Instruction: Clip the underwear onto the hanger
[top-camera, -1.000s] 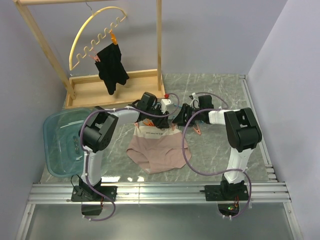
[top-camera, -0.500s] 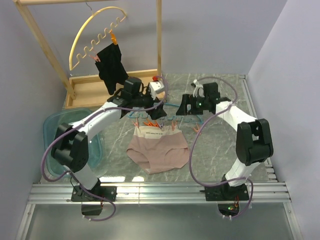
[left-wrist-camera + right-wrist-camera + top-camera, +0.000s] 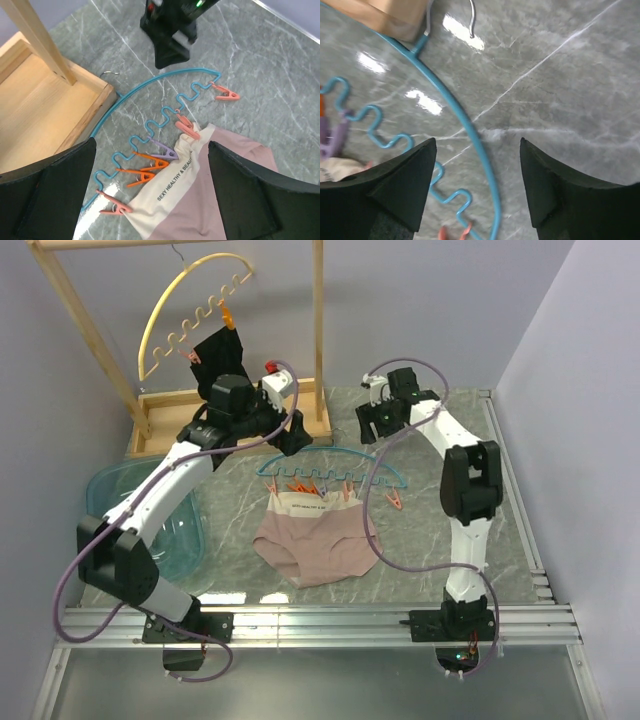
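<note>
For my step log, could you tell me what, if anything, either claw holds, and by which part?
Nothing is held: left claw and right claw are both open, clear of the hanger and underwear.

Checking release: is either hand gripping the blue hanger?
No, the left hand and right hand both hover open, clear of the hanger.

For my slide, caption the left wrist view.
Open left gripper above the flat-lying blue hanger, its clips at the waistband of the underwear.

Underwear (image 3: 318,540) just below blue hanger (image 3: 335,449)
</note>
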You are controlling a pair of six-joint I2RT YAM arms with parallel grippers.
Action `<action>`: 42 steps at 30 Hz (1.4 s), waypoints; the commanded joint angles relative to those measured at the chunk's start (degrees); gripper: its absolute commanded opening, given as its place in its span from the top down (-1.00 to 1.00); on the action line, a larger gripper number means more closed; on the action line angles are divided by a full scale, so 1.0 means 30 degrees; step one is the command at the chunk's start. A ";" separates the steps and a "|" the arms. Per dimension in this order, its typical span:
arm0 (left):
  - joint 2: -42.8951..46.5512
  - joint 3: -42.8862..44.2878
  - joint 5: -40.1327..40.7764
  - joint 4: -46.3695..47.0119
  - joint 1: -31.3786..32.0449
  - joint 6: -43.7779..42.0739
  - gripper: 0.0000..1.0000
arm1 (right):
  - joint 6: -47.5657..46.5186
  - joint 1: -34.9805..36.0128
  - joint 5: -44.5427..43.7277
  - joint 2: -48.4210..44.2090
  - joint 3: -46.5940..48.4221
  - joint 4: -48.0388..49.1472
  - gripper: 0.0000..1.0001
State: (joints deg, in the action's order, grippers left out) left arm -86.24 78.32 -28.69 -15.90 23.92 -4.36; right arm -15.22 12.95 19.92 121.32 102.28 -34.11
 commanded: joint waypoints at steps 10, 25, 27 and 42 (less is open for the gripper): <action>0.2438 -0.1850 0.2265 0.0202 -0.0093 0.1336 -0.99 | -0.4093 0.1161 -0.1511 0.2830 0.2440 -0.3015 -0.18; 0.1851 -0.0562 0.2208 -0.0911 -0.1235 0.2566 -0.99 | -0.5502 0.1806 -0.2510 0.4971 0.4843 -0.5594 0.49; 0.1939 -0.0591 0.2442 -0.0823 -0.1382 0.2829 -0.99 | -0.5705 0.1806 -0.2860 0.4708 0.4492 -0.5594 0.59; 0.1674 -0.0121 0.2238 -0.0852 -0.2613 0.3680 -0.99 | -0.7814 0.1689 -0.2100 -0.2494 -0.2653 -0.2346 1.00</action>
State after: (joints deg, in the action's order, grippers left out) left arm -81.95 76.73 -21.54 -19.20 16.21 5.65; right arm -36.40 18.17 12.08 122.41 96.25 -44.86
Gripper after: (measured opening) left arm 0.994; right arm 0.027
